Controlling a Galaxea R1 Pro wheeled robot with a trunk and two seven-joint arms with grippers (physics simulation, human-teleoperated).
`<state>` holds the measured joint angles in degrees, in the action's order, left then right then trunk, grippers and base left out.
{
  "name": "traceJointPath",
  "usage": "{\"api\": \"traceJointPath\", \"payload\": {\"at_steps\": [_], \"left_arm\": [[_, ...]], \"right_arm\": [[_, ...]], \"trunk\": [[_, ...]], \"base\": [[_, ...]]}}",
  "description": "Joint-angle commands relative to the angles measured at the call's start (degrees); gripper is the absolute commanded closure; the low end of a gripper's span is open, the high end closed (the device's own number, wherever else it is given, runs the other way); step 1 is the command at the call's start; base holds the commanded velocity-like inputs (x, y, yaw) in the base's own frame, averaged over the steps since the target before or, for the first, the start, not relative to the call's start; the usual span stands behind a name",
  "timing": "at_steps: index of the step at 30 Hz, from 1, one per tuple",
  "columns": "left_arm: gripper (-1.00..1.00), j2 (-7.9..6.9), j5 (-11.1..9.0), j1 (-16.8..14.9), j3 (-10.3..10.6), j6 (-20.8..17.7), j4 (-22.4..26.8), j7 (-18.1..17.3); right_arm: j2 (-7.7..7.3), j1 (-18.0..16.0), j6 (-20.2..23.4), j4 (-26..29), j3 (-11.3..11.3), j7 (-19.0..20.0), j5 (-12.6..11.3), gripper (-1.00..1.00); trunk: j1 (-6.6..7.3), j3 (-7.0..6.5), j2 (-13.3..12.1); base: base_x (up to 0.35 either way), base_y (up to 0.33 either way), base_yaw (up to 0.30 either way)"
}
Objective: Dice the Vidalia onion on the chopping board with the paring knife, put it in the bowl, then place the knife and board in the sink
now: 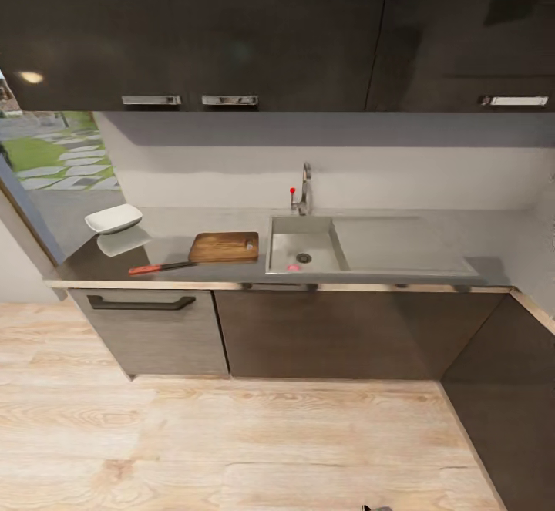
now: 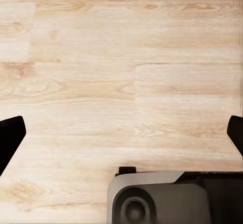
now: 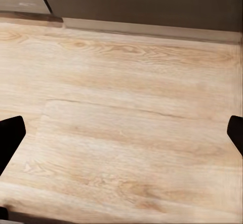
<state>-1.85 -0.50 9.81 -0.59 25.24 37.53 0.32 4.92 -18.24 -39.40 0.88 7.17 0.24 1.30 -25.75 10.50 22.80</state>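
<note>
Your two pincers hang low over the pale wood floor, well short of the counter. In the left wrist view the left pincer is spread wide, its dark fingertips at opposite edges of the frame with bare planks between them and part of the robot's grey base below. In the right wrist view the right pincer is likewise spread wide and holds nothing, its fingertips over floor, with the dark cabinet fronts and their plinth beyond. From the head view, you face a run of dark grey base cabinets carrying the grey counter. Nearest the front edge, left of centre, lies the paring knife, red handle to the left, blade pointing right toward the chopping board; whether blade and board touch, you cannot tell. The board lies flat just left of the sink, its oval hole at the right end. Inside the basin, at the front wall just beside the round drain, sits a small pinkish item, the Vidalia onion, too small to make out well. The drainboard extends to the right. Farther left and back stands the white bowl, its reflection in the glossy top. The chrome tap with its red-tipped lever rises behind the basin, and dark wall cabinets hang above.
</note>
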Motion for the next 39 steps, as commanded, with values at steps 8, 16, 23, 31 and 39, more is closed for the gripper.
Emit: {"api": "traceJointPath", "payload": {"at_steps": [8,16,23,31,39], "left_arm": [[-1.0,0.0,-0.04,0.03,-0.02,0.07,0.09,0.03],[-1.0,0.0,-0.06,0.03,-0.02,0.07,0.09,0.03],[-1.0,-0.04,-0.04,0.03,-0.02,0.08,0.15,0.03],[-1.0,-0.1,-0.03,0.03,0.06,0.17,0.1,0.0],[-1.0,-0.09,-0.03,0.03,-0.02,0.16,-0.44,0.03]], "right_arm": [[0.0,-0.05,-0.16,-0.05,0.04,0.02,0.1,-1.0],[0.0,-0.05,-0.15,-0.05,0.04,0.02,0.1,-1.0],[-0.03,-0.05,-0.15,-0.09,0.04,0.07,0.1,-1.0],[-0.08,-0.05,-0.19,-0.08,0.04,0.16,0.1,-1.0],[-1.07,-0.05,-0.82,0.92,-0.41,0.19,-0.02,-1.0]], "trunk": [[-0.04,0.1,0.12],[-0.04,0.1,0.12],[-0.04,0.1,0.12],[-0.04,0.09,0.12],[-0.04,-0.01,0.12]], "base": [[0.0,-0.342,0.0],[0.0,-0.342,0.0],[0.0,-0.341,0.0],[0.0,-0.096,-0.025],[0.0,-0.002,-0.077]]}}
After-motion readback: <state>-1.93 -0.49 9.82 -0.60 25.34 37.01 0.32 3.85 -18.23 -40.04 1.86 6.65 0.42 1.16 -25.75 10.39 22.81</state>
